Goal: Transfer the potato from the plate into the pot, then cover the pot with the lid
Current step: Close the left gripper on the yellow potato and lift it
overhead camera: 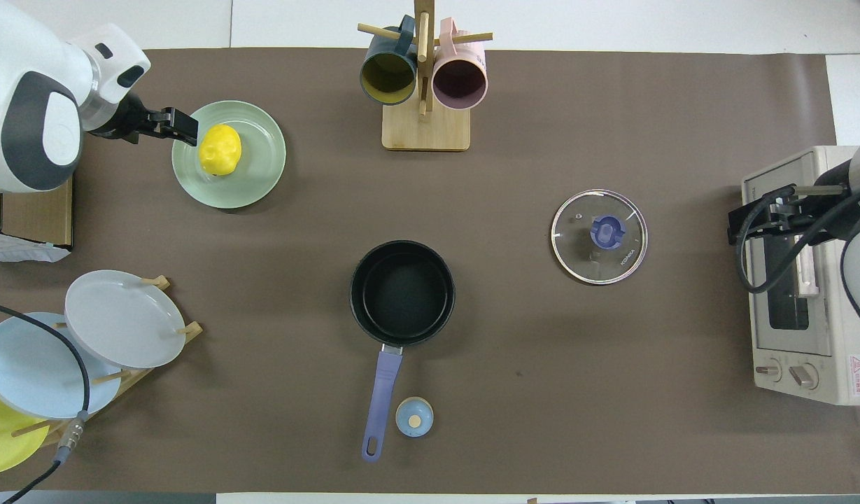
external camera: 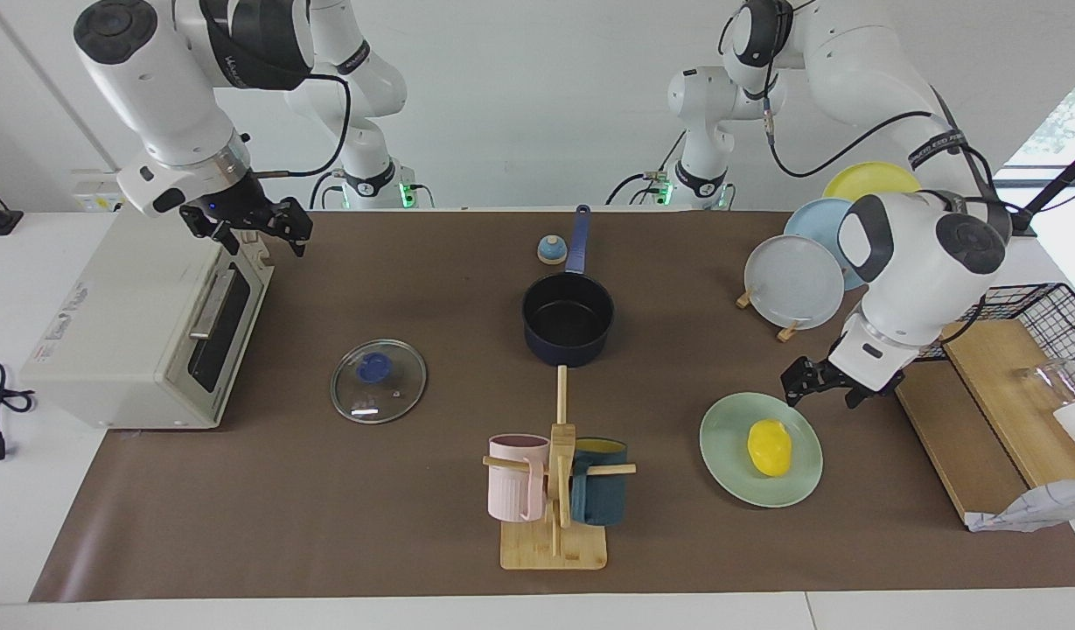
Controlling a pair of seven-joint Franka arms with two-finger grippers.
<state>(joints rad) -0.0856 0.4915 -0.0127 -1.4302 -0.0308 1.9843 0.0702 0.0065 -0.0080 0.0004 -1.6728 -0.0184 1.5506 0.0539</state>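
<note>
Left gripper (external camera: 821, 391) spread and empty above the plate (external camera: 729, 464) rim; right gripper (external camera: 257, 229) spread, waiting over the toaster oven (external camera: 126, 332).
Facing view: the potato (external camera: 769, 447) lies on the plate at lower right, long axis roughly top to bottom of the frame; the left arm bends steeply down. The pot (external camera: 568, 319) sits at centre with its handle toward the top, the lid (external camera: 379, 381) flat at left of centre.
Overhead view: at upper left the left gripper (overhead camera: 181, 126) points at the potato (overhead camera: 220, 149), apart from it.

Yellow potato (external camera: 769, 446) on mint plate (external camera: 729, 464); pot (external camera: 568, 319) empty; lid (external camera: 379, 381) flat.
</note>
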